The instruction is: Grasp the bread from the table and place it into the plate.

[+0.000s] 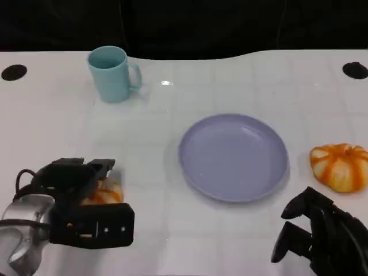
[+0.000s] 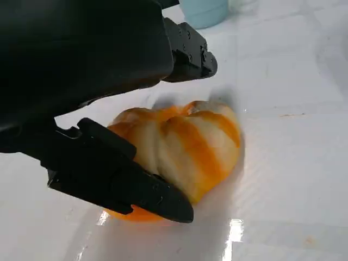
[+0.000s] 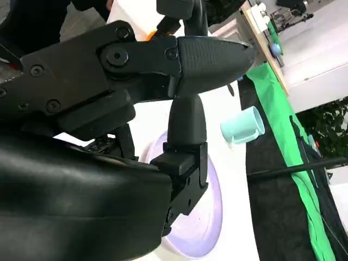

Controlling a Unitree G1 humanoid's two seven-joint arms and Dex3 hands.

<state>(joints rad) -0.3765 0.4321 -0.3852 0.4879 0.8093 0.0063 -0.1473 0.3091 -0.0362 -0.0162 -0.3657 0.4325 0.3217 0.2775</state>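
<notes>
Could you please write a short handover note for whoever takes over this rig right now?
Left hand: at the near left of the table, fingers on either side of a bread roll that lies on the table; a firm grip cannot be confirmed.
Right hand: near right, holding nothing, fingers curled.
Plate: mid-table, with nothing on it.
A second orange-striped bread lies right of the plate. A mug stands at the far left.
Done: left hand brought to the bread.
Left: secure the grasp, lift, carry to the plate, release.
</notes>
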